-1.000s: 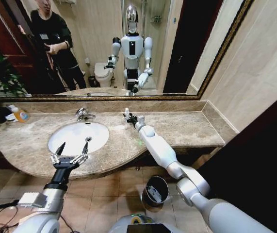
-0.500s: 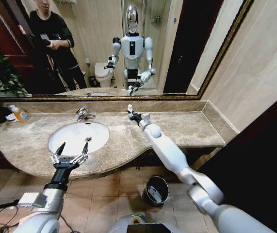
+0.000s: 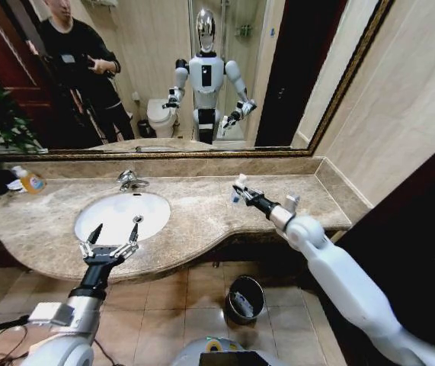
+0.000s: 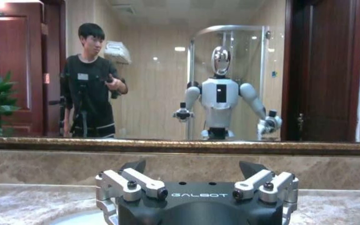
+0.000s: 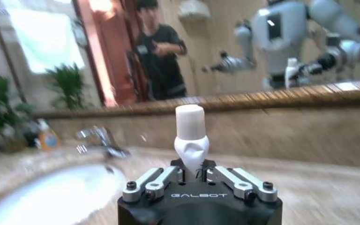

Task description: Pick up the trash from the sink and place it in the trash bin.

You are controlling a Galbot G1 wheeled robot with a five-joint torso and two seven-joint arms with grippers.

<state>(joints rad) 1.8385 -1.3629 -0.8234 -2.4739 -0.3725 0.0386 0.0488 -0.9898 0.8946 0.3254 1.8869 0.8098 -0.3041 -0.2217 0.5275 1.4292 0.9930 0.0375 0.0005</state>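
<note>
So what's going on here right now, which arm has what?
The right gripper is shut on a small white tube, held above the counter to the right of the sink. The left gripper hovers open over the sink's front edge, holding nothing. The trash bin stands on the floor below the counter.

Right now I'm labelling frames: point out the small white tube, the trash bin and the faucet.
small white tube [image 5: 190, 123]: right wrist view, its cap end.
trash bin [image 3: 259, 285]: head view, its rim.
faucet [image 3: 129, 179]: head view, its chrome body.
</note>
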